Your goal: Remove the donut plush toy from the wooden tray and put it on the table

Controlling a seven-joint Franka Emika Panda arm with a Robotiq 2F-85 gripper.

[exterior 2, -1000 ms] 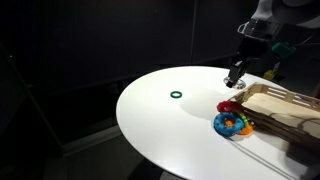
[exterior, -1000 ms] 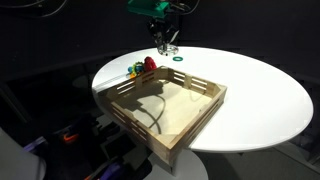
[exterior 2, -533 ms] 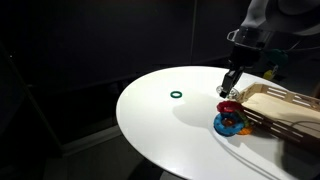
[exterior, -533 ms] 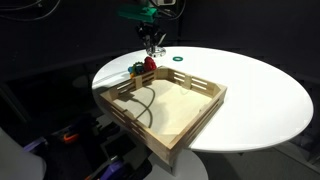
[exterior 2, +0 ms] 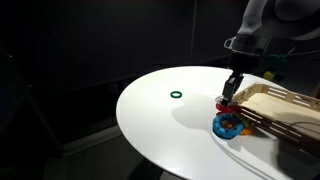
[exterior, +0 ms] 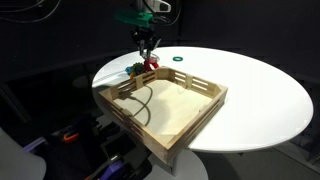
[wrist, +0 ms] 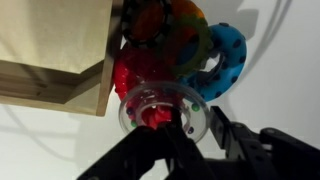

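Observation:
The donut plush toy, a pale ring with small coloured dots, sits between my gripper's (wrist: 195, 127) fingers in the wrist view. One finger is through its hole. The gripper (exterior: 148, 58) hangs just above the red, green and yellow toy cluster (exterior: 140, 68), beside the far corner of the wooden tray (exterior: 190, 125). It shows there in both exterior views (exterior 2: 229, 93). The donut is hard to make out in those views. The tray's inside looks bare. It stands on the round white table (exterior: 250, 90).
The toy cluster (exterior 2: 231, 122) lies on the table against the tray's outer wall (exterior 2: 285, 100); it also fills the top of the wrist view (wrist: 190, 40). A thin dark green ring (exterior 2: 176, 96) lies further out on the table (exterior 2: 170, 130). The surroundings are dark.
My gripper has moved away from the green ring towards the tray's corner and come down, so it now hangs just over the toy cluster with the donut still in its fingers.

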